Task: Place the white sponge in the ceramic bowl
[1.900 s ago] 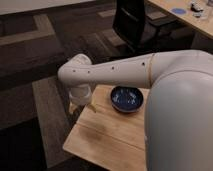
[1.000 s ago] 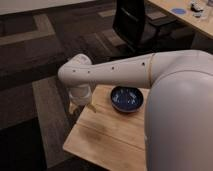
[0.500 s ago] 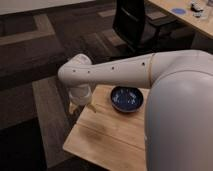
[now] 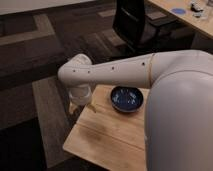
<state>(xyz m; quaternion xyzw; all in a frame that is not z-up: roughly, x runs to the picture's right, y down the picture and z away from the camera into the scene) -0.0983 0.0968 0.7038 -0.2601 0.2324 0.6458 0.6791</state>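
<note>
I could read no writing or label on anything in the room. The robot's white arm [image 4: 115, 70] reached in from the right across a small table [image 4: 107, 142] of pale, grained wood. Its wrist turned down over the table's far left corner, as I saw it. The gripper [image 4: 83, 106] hung there well above the wood, right at the edge. Its jaws looked to stand apart, with two tan tips showing on either side below the white wrist, and I could make out nothing clamped between them. The white sponge I could not pick out with any certainty, since the wrist covered that corner of the table. The blue bowl [image 4: 127, 98] sat upright toward the far side of the tabletop, just to the right of the gripper and apart from it. It was glossy and dark, with paler flecks inside. The robot's bulky white body [image 4: 182, 125] filled the right foreground and hid the table's right side.

The floor was dark carpet [image 4: 35, 60] crossed by lighter grey bands. Behind the table stood a black office chair [image 4: 131, 22]. Farther back on the right ran a light wooden desk [image 4: 187, 19]. On it lay a small blue round thing [image 4: 178, 10] and some pale clutter [image 4: 199, 7] that I could not identify.
</note>
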